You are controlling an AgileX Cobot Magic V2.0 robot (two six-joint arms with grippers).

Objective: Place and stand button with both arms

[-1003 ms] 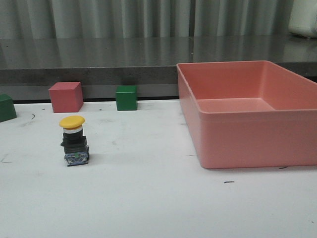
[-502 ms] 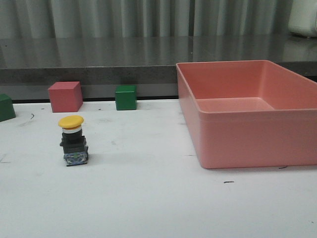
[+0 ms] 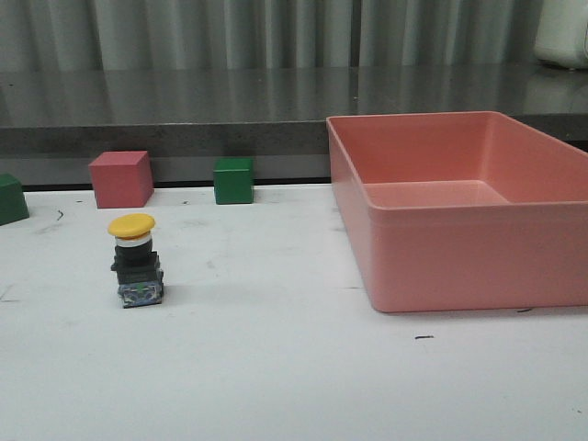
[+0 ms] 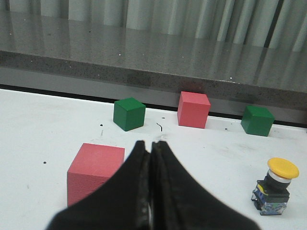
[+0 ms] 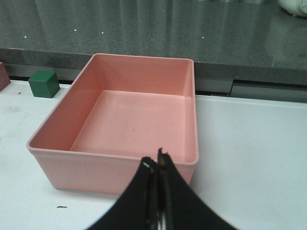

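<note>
The button (image 3: pixel 136 260) stands upright on the white table at the left of the front view, yellow cap up, black body, grey base down. It also shows in the left wrist view (image 4: pixel 275 186). Neither arm shows in the front view. My left gripper (image 4: pixel 150 144) is shut and empty, well apart from the button, beside a pink cube (image 4: pixel 95 169). My right gripper (image 5: pixel 156 158) is shut and empty, in front of the pink bin (image 5: pixel 115 167).
The large pink bin (image 3: pixel 441 266) fills the right of the table. A pink cube (image 3: pixel 120 179) and green cubes (image 3: pixel 233 181) (image 3: pixel 11 199) sit along the table's far edge, below a dark grey ledge. The left wrist view shows two green cubes (image 4: pixel 129 113) (image 4: pixel 257 120) and another pink cube (image 4: pixel 193 109).
The picture shifted very slightly to the left between the oldest frame and now. The button stays upright in place.
</note>
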